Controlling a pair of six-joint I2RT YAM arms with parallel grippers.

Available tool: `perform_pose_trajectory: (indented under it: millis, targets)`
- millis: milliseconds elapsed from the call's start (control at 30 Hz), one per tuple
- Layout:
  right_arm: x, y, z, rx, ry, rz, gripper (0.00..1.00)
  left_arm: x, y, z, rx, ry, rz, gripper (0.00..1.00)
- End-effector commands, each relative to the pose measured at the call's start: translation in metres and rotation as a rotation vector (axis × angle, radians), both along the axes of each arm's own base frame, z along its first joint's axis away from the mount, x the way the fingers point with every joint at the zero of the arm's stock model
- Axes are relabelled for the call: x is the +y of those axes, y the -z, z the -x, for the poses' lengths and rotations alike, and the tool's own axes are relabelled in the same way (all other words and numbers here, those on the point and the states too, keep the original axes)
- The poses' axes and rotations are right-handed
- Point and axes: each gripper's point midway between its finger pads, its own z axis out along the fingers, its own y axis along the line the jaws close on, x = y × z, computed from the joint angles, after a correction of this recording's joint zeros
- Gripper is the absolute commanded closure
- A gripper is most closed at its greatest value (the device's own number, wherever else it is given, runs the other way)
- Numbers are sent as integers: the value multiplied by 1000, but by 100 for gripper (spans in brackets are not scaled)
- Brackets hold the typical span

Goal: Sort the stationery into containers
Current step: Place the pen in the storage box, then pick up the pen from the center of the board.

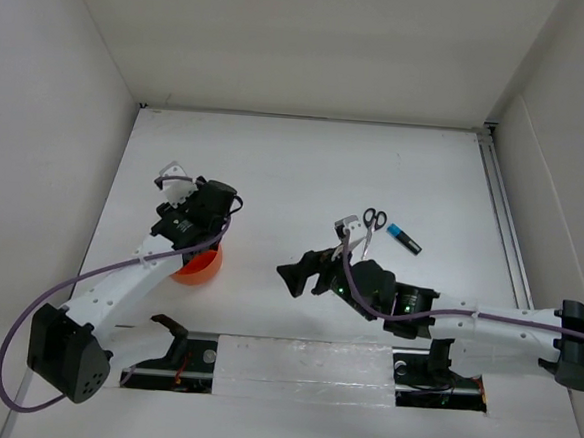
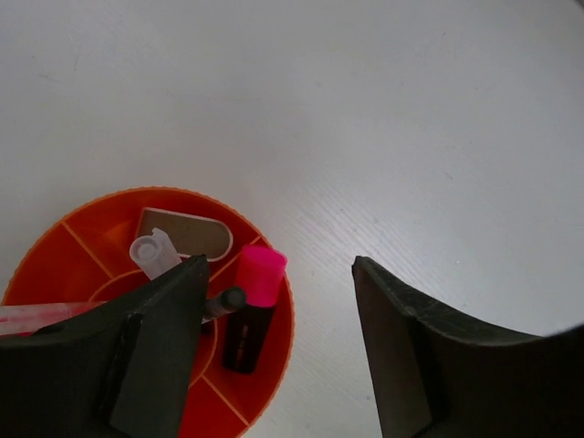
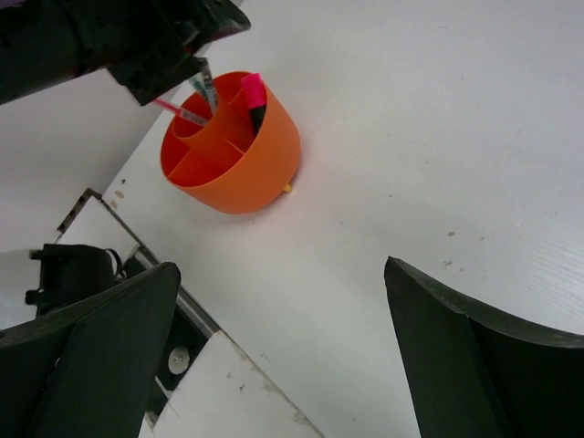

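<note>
Container: the orange cup (image 1: 202,267) stands upright on the table (image 1: 306,160), left of centre and toward the near edge. Inner dividers split it into compartments.
Cup contents, highlighter: the pink-capped highlighter (image 2: 259,274) stands cap-up in an outer compartment, against the rim.
Cup contents, pens: a dark pen (image 2: 228,299) leans just beside the highlighter. A thin pink pen (image 2: 32,318) lies slanted across the far side, and a clear-capped tip (image 2: 153,251) pokes up between them.
Cup contents, eraser: a flat, round-ended eraser (image 2: 187,233) sits in a compartment of its own.
Loose stationery: the black-handled scissors (image 1: 372,223) and the blue-capped marker (image 1: 404,239) lie on the table right of centre, near each other and well apart from the cup.
Left gripper (image 2: 276,266): it hovers over the cup's rim, jaws apart. Bare table shows in the gap, and nothing is held.
Right gripper (image 3: 281,266): it hangs above the table between cup and scissors, facing the cup, jaws spread wide and empty.
</note>
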Motion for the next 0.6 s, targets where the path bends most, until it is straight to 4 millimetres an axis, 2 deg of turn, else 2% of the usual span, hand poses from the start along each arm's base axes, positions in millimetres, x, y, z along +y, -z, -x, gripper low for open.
perform_pose_trajectory:
  millis: [0,33,100,133,167,200,233,267,300,367,400,433,467,500,533,567]
  targets:
    - [-14,8,-15,46,91,0,0,-6,-37,-6,-84,16,26,39]
    - [-21,12,-25,61,126,5,0,-10,-44,-6,-98,34,55,28]
    - [-35,21,-35,111,197,0,0,-14,-61,-6,-121,75,62,18]
    - [-45,26,-39,136,227,17,0,-18,-67,-7,-135,98,80,14]
    - [-61,33,-52,156,286,22,0,-20,-72,-7,-143,114,85,5]
    - [-71,27,-57,167,322,-7,0,-21,-84,-5,-165,137,92,3]
    - [-86,33,-64,176,360,14,0,-29,-87,-5,-169,184,113,0]
    - [-101,33,-78,191,397,-5,0,-32,-93,-3,-175,217,116,0]
    - [-114,39,-85,193,418,5,0,-35,-107,-2,-209,243,133,0]
    - [-136,35,-96,198,462,-33,0,-45,-117,2,-212,335,139,0]
    - [-161,42,-109,200,538,-27,0,-48,-119,5,-200,365,135,0]
    - [-173,45,-114,194,572,-19,0,-49,-130,8,-212,393,136,0]
    - [-182,45,-119,180,589,7,0,-56,-131,12,-193,462,118,0]
    - [-203,49,-128,185,653,24,0,-58,-133,14,-185,493,109,0]
    - [-214,59,-131,211,691,51,0,-59,-138,16,-183,514,101,0]
    - [-236,70,-139,250,766,84,0,-58,-136,21,-163,542,79,0]
